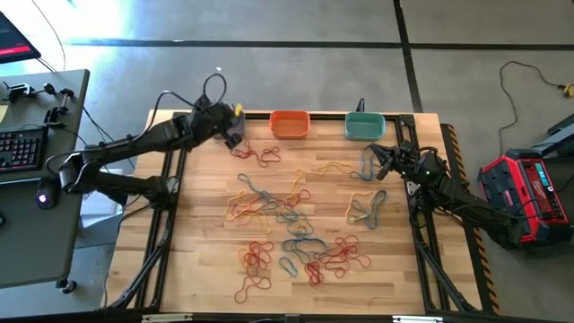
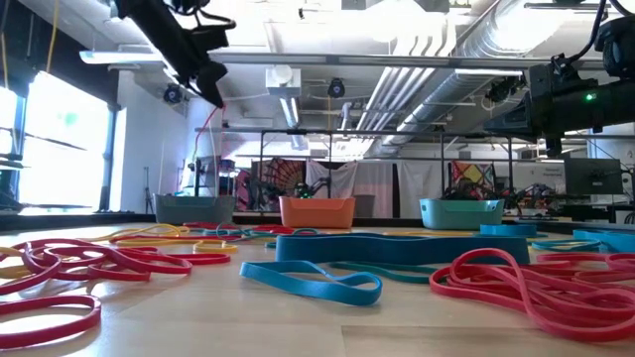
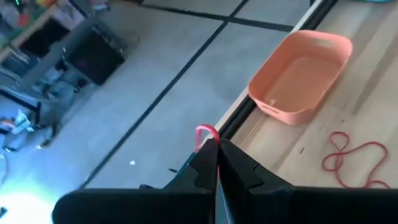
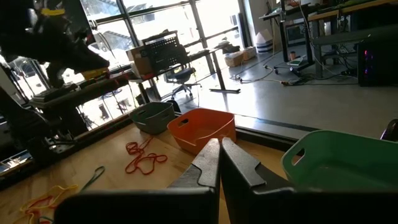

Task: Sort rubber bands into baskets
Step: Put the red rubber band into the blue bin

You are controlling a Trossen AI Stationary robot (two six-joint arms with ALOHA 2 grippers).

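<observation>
Left gripper (image 3: 216,149) above grey-blue basket (image 4: 153,116), jaws pinching red rubber band (image 3: 206,132). Right gripper (image 4: 220,152) near teal-green basket (image 1: 365,126), jaws pressed together.

Bright daylight room, pretty uneven exposure

Windows (image 2: 60,139) in the low view blow out to white, and there's glare on the floor (image 1: 134,22) at the overhead view's far-left corner. The nearest rubber bands (image 2: 317,283) in the low view are sharp and in focus, the baskets (image 2: 317,211) behind them no sharper. The left wrist view looks hazy with a bluish flare in one corner; table (image 1: 206,260) shadows are faint.
</observation>
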